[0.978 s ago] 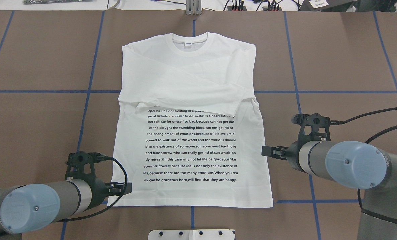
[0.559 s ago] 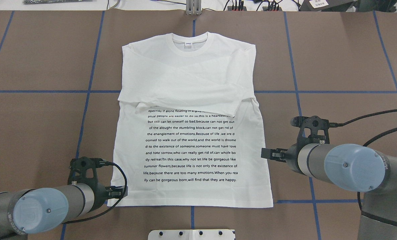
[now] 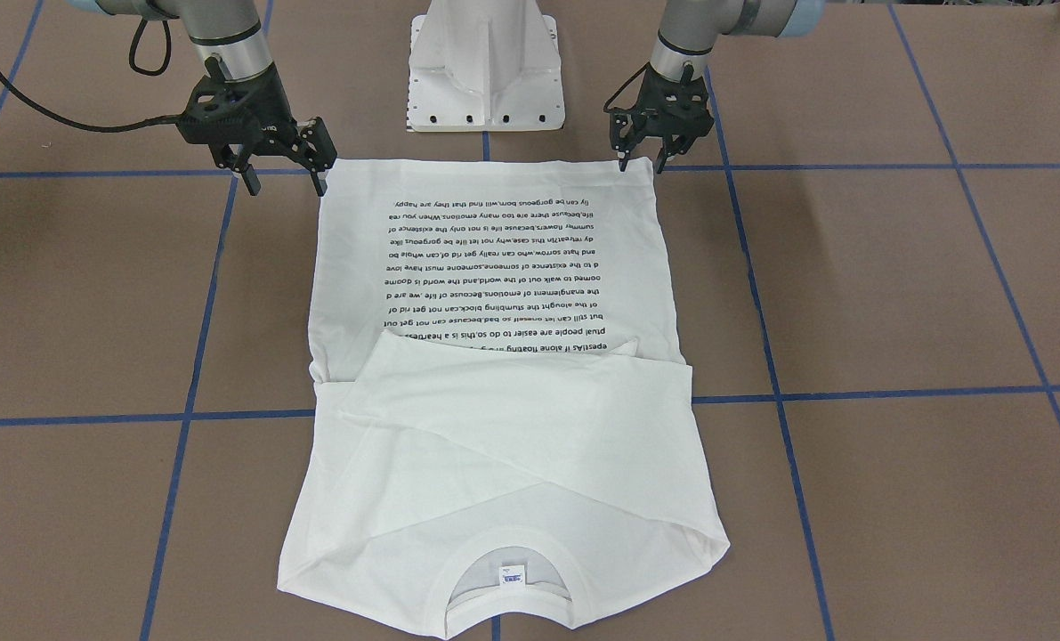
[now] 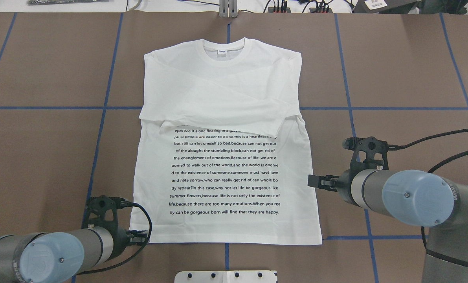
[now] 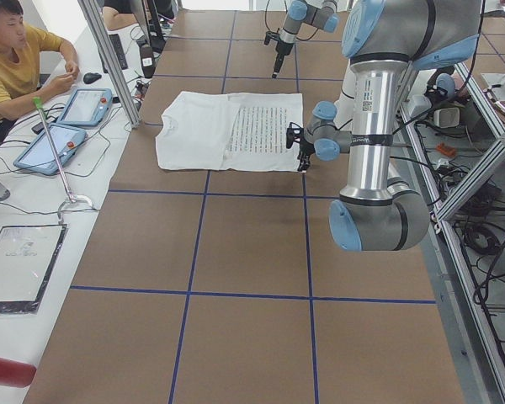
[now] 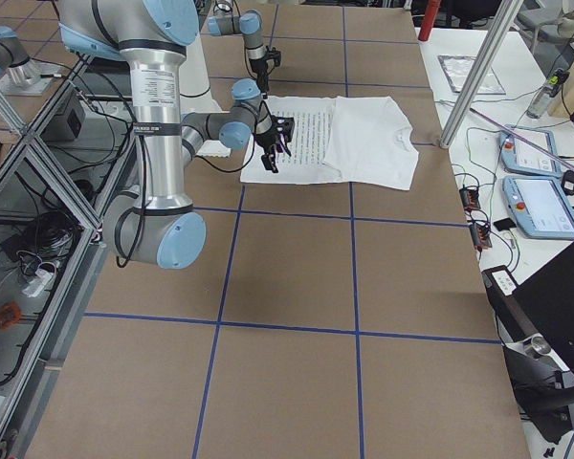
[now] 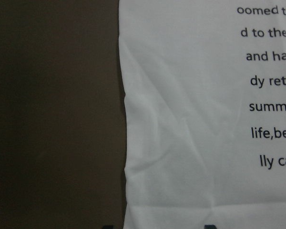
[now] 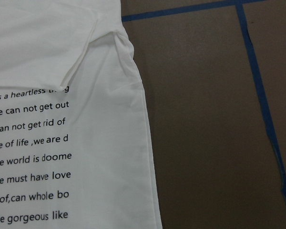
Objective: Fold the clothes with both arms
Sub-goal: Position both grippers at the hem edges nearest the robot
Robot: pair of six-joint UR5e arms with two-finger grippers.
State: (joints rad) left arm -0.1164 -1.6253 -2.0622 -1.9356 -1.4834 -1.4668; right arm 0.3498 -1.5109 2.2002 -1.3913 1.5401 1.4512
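One white long-sleeved T-shirt [image 4: 224, 143] lies flat on the brown desk [image 4: 41, 157], print side up. Its long axis runs straight away from the robot. The hem is at the near end, by both end effectors; the collar is at the far end, well beyond them. One small neck label [image 4: 221, 51] shows inside the collar.

Two sleeves [image 4: 218, 114] are folded in across the chest and cross each other. The upper one covers part of the top line of print. One block of black text [image 4: 225, 173], twelve lines counted, fills the lower body. It reads upright from the robot's side.

There are two arms and two end effectors.

Left end effector [image 3: 641, 166]: fingers apart, low at the hem corner on its own side, tips either side of that corner. I cannot tell whether the tips touch the cloth. Its wrist view shows the shirt's side edge close up and running ahead of it.

Right end effector [image 3: 287, 185]: fingers spread wide, nothing between them, raised above the desk. The shirt's other side edge lies just inboard of it. Its wrist view takes in that edge up to the armpit fold.

One white pedestal [image 3: 485, 62] stands between the two end effectors, just behind the hem.
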